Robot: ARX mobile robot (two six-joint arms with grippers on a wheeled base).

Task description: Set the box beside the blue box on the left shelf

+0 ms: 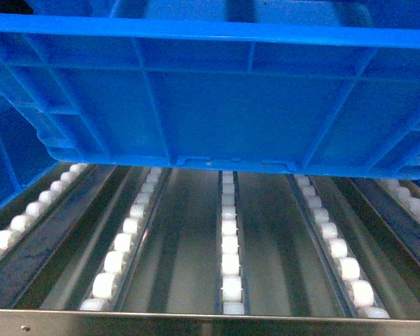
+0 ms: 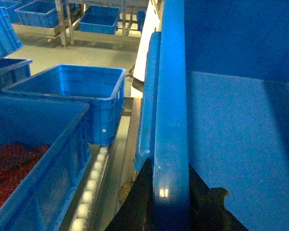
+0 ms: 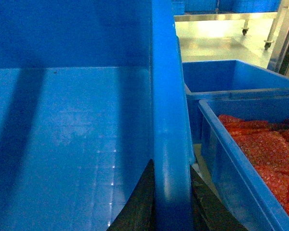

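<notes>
Box (image 1: 217, 105) unmarked, gripped by both grippers above left shelf (image 1: 196, 318).

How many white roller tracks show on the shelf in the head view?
5 tracks: far left, left of centre, centre, right of centre, far right. The box may hide others.

The right tool (image 3: 171, 202) straddles the box (image 3: 72, 125) rim, beside a crate (image 3: 241, 163) of red contents.
</notes>
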